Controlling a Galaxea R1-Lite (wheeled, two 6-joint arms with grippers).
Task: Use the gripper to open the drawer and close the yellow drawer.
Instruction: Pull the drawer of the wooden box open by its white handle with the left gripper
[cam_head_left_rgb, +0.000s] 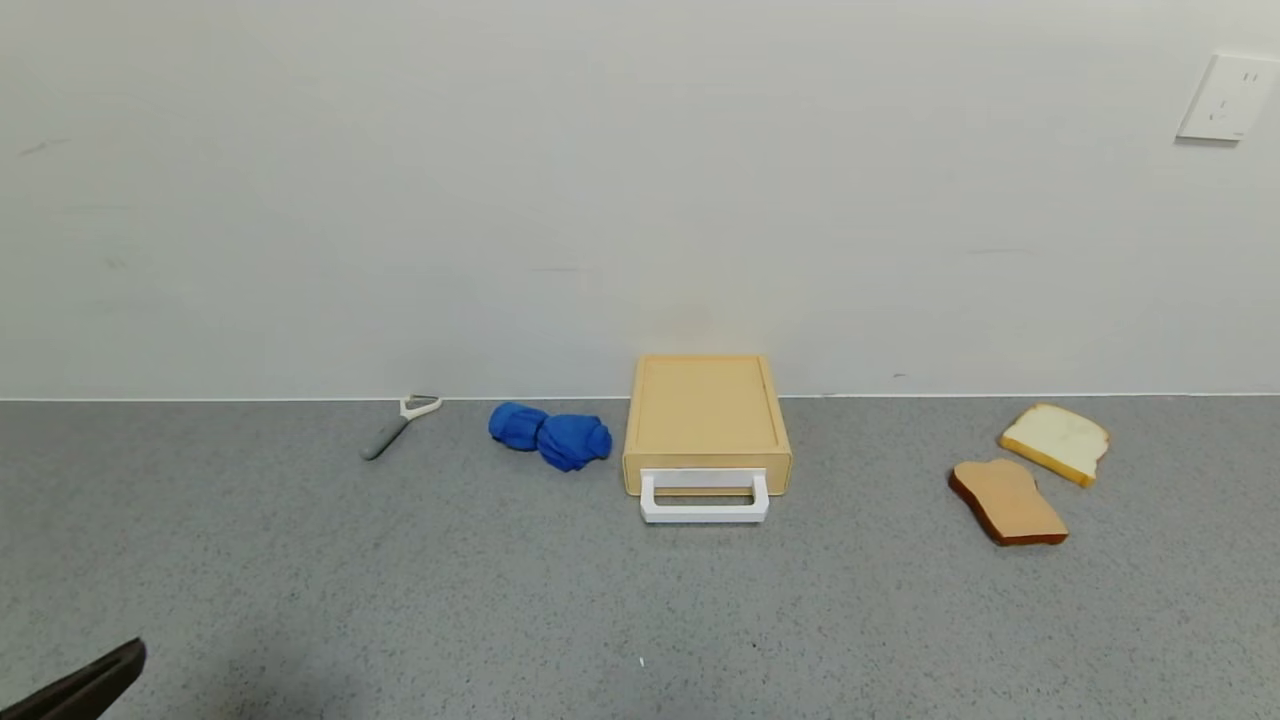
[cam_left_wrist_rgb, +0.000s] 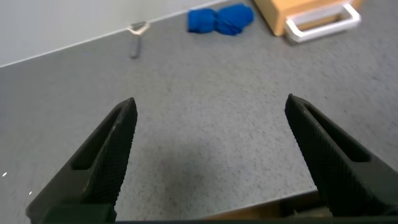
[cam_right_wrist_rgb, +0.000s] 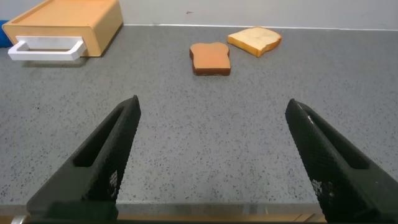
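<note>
I've got the yellow drawer (cam_head_left_rgb: 707, 482) sitting shut in its flat box (cam_head_left_rgb: 705, 408) at the centre of the head frame, against the wall, white handle (cam_head_left_rgb: 704, 500) facing me, with a blue cloth (cam_head_left_rgb: 551, 435) just left of it, a peeler (cam_head_left_rgb: 398, 424) further left and two bread slices (cam_head_left_rgb: 1033, 470) off to the right. My left gripper (cam_left_wrist_rgb: 208, 162) is high over the grey counter (cam_head_left_rgb: 500, 600) with its jaws spread wide and holding nothing, only its tip showing at the lower left of the head frame, and the drawer lies well apart from it, up in the top right corner of that wrist frame. My right gripper (cam_right_wrist_rgb: 214, 158) is likewise wide apart and empty, and from there the drawer sits far off in the upper left corner, nowhere near between the jaws.
</note>
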